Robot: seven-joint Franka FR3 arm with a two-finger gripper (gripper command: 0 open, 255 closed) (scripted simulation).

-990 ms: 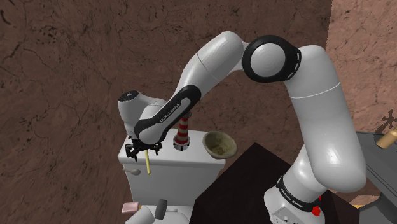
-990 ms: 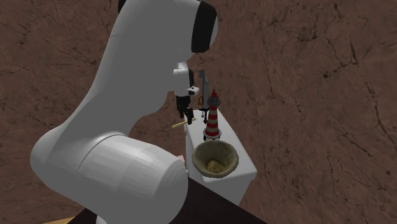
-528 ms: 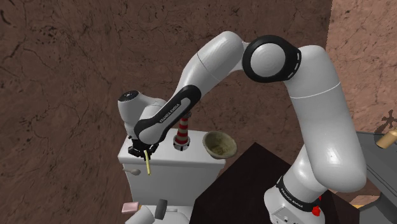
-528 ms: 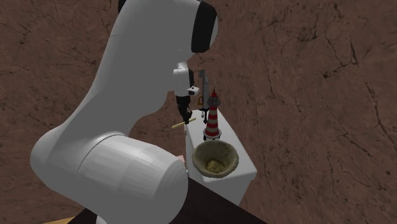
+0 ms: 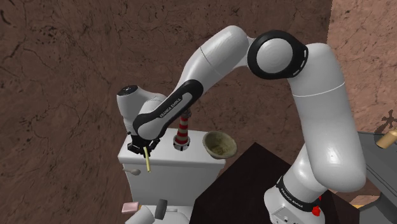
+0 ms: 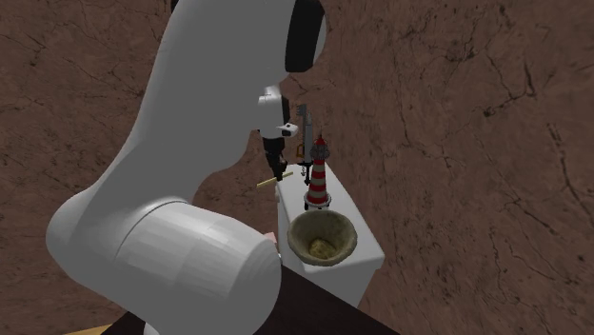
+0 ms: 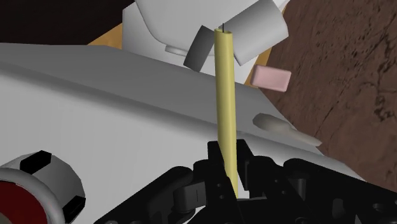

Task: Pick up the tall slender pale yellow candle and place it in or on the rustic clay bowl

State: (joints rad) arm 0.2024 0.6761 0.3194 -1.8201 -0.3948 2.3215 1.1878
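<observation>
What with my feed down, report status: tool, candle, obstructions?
Tool shut on candle. Candle clamped at one end, sticking out past tank edge. Striped lighthouse stands between tool and bowl.

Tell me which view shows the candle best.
The wrist view: the pale yellow candle runs full length, wick included, clasped by the gripper. The shoulder view shows a short stub below the gripper; the second exterior view, a sliver.

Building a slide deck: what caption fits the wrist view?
Black gripper clasps a slender pale yellow candle, white toilet tank beyond.

Striped lighthouse figurine [image 5: 182,133] on white toilet tank [image 5: 186,160], pink bar [image 5: 130,207] below.
</observation>
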